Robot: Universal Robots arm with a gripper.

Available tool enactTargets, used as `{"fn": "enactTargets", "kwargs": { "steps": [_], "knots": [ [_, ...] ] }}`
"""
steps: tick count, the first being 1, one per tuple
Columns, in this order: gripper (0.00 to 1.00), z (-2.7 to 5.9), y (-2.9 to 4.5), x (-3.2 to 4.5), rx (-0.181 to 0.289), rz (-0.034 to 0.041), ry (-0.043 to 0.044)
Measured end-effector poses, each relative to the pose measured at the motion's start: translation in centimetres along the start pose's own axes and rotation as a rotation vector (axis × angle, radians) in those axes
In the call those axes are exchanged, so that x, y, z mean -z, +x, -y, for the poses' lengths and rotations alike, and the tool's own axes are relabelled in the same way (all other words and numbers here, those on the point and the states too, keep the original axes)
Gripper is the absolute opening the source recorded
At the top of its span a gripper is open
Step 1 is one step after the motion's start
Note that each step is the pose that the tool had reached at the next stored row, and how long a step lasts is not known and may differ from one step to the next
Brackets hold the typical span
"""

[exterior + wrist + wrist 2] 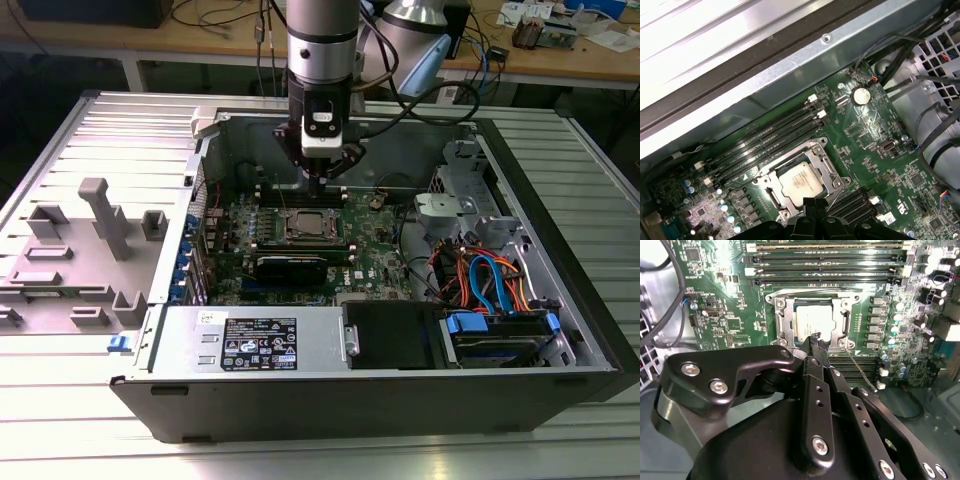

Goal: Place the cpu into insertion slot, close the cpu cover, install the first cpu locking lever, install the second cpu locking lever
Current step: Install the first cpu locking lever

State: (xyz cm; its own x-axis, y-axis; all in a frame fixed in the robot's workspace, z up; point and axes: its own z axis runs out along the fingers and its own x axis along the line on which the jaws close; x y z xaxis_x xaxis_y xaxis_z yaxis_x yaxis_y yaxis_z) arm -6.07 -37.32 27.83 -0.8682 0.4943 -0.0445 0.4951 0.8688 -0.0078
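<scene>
Exterior view: high, oblique, well back from gripper [321,180], over open case [350,410]. Both wrist views: close behind gripper, sharing cpu [813,322] [800,182] just below it.

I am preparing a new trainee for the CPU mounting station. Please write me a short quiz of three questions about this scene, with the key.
1. True or false: the cpu shows through the square cut-out of the cpu cover.
2. Which thing is the gripper nearest to? A. the blue cables B. the cpu cover C. the power supply
3. Fill in: the cpu sits on the ___ motherboard.

Key: 1 true; 2 B; 3 green.
</scene>
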Motion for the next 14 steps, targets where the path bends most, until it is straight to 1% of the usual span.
{"fn": "enactTargets", "kwargs": {
  "steps": [2, 14],
  "knots": [
    [0.11, 0.00, 0.00, 0.00, 0.009, 0.0001, -0.0005],
    [0.11, 0.00, 0.00, 0.00, 0.010, 0.0001, -0.0005]
  ]
}}
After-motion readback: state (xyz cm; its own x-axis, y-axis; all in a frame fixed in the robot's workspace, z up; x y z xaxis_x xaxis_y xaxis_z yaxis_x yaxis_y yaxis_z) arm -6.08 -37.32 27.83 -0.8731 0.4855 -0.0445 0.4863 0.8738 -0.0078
